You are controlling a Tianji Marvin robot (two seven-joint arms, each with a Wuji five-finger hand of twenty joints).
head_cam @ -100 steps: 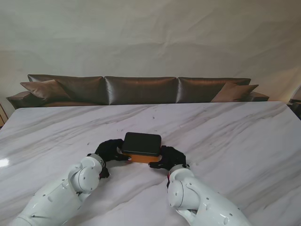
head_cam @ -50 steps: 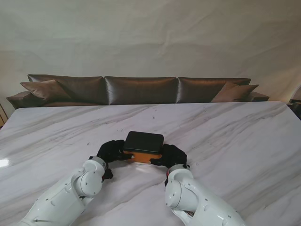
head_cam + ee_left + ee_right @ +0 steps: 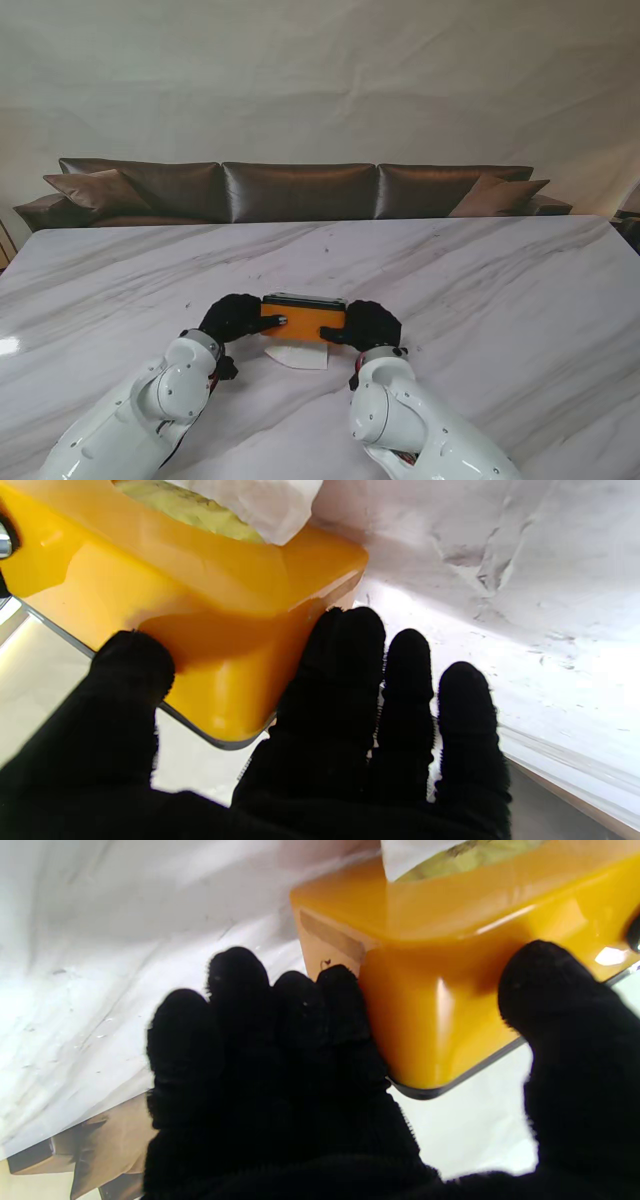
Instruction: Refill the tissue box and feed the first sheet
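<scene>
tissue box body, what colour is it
Glossy orange-yellow on the tissue box, with a dark base edge; the left wrist view shows it best.

Both white arms reaching forward from the near corners, elbows bent, forearms converging toward the middle. Left hand (image 3: 233, 318) in a black glove, clamped on the left end of the orange tissue box (image 3: 303, 320): thumb (image 3: 131, 666) laid across one face, the other fingers (image 3: 345, 645) slightly spread against the opposite side. Right hand (image 3: 368, 324) mirrored on the other end, thumb (image 3: 550, 985) over the near face, fingers (image 3: 340, 1000) bunched behind. Box gripped between the two palms, tilted on edge.
</scene>
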